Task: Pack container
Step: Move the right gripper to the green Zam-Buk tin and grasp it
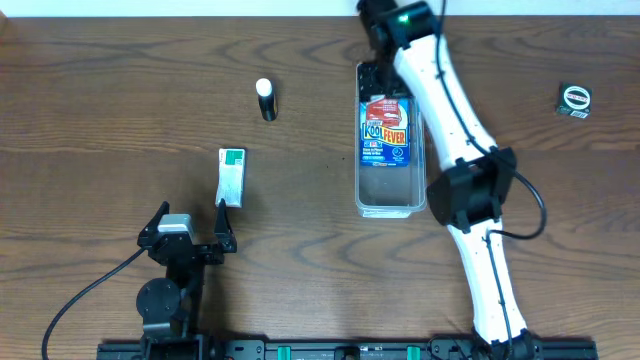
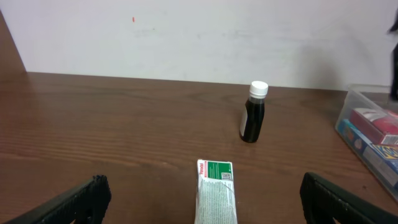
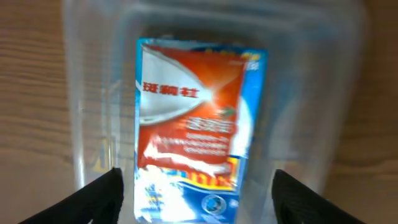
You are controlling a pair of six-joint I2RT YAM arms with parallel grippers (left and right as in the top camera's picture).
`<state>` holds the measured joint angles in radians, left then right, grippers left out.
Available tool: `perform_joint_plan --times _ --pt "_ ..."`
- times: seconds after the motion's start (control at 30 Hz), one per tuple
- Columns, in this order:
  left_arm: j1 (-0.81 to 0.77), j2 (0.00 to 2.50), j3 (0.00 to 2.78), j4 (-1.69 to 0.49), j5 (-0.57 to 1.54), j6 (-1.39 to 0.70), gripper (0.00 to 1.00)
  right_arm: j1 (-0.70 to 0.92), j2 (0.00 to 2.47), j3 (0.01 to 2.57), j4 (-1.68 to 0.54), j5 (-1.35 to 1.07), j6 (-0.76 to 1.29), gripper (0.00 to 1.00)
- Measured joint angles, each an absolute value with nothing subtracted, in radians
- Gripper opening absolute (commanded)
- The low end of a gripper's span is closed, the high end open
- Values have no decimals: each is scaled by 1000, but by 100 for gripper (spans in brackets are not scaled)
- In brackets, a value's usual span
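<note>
Right gripper [image 3: 198, 190] hangs spread wide and empty directly over the container [image 3: 93, 106], with a blue box [image 3: 193, 124] lying inside just below it. The thin clear walls look light, slick and flexible, so pinching a long rim seems safest.

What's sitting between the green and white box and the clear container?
Nothing. In the overhead view only bare table runs from the green and white box to the container; the dark bottle stands farther back.
</note>
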<state>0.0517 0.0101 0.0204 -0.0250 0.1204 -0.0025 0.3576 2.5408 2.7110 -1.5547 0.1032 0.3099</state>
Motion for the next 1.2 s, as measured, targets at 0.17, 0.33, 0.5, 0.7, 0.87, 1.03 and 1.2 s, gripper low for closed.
perform_joint_plan --times 0.17,0.33,0.5,0.7,0.87,1.03,1.2 --pt "52 10 20 -25 120 -2 98 240 2370 2728 -1592 93 179 91" --pt "52 10 20 -25 120 -2 98 25 2231 2764 -1645 95 39 95" --pt "52 10 20 -25 120 -2 98 -171 2249 2757 -1656 100 -38 93" --pt "52 10 20 -25 120 -2 98 -290 2387 2736 -1584 52 -66 93" --pt "52 10 20 -25 120 -2 98 -341 2469 2731 -1513 36 -86 93" --pt "52 10 20 -25 120 -2 98 -369 2525 2731 -1399 41 -125 94" --pt "52 10 20 -25 120 -2 98 -388 2587 2731 -1328 41 -165 94"
